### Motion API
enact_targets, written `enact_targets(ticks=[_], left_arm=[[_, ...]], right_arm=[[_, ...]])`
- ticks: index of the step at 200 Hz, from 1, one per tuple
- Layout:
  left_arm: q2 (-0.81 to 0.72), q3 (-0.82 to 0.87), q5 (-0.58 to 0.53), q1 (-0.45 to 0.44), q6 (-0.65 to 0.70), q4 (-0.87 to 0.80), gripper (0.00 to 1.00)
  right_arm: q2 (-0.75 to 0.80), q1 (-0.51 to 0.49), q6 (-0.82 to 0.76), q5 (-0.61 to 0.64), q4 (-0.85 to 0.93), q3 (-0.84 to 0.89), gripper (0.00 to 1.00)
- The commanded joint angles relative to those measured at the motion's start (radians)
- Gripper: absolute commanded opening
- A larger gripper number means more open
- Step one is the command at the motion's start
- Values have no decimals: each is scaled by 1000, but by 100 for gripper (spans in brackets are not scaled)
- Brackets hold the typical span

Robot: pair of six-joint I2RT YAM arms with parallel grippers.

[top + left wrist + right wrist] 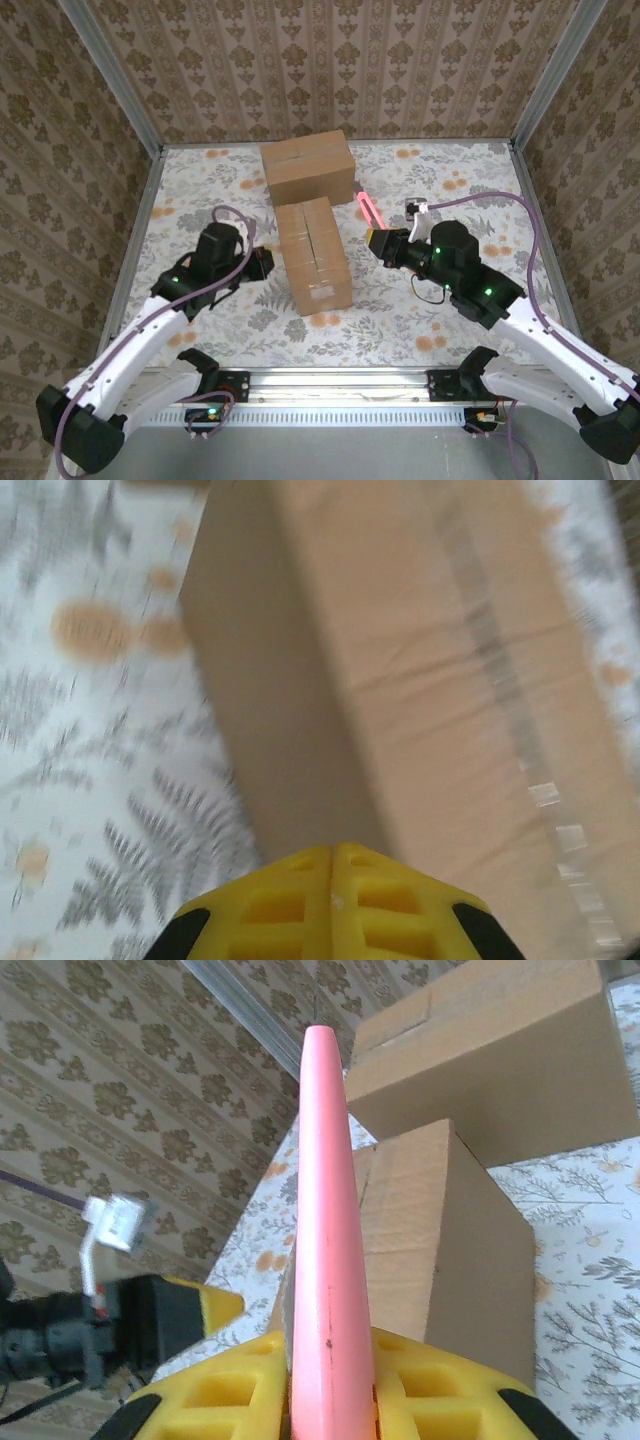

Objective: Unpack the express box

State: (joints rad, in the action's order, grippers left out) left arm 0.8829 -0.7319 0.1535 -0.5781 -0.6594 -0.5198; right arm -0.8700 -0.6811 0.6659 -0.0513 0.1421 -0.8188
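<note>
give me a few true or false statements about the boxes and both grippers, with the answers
1. The right gripper is clamped on a pink tool. True.
2. The left gripper is wide open. False: its yellow fingers are pressed together and hold nothing.
3. Three cardboard boxes stand on the table. False: there are two, the near box and the far box behind it.
4. Clear tape runs along the top seam of the near box. True.
</note>
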Motion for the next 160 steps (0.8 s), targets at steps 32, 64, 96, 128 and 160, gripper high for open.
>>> enact_targets(ticks=[32, 64, 96, 128, 160], left_arm=[[20, 66, 18, -91, -93, 17, 0], [76, 103, 19, -161, -136, 119, 0], [152, 98, 15, -204, -151, 191, 0], [173, 74, 3, -222, -142, 181, 0], [153, 81, 6, -226, -146, 195, 0]], right_arm=[[-23, -14, -66, 74, 77, -68, 0], [-67, -15, -72, 81, 132, -109, 0], [-117, -26, -82, 84, 200, -163, 0], [-178, -53, -118, 83, 276, -232, 0], [-234, -64, -168, 54, 325, -287, 0]])
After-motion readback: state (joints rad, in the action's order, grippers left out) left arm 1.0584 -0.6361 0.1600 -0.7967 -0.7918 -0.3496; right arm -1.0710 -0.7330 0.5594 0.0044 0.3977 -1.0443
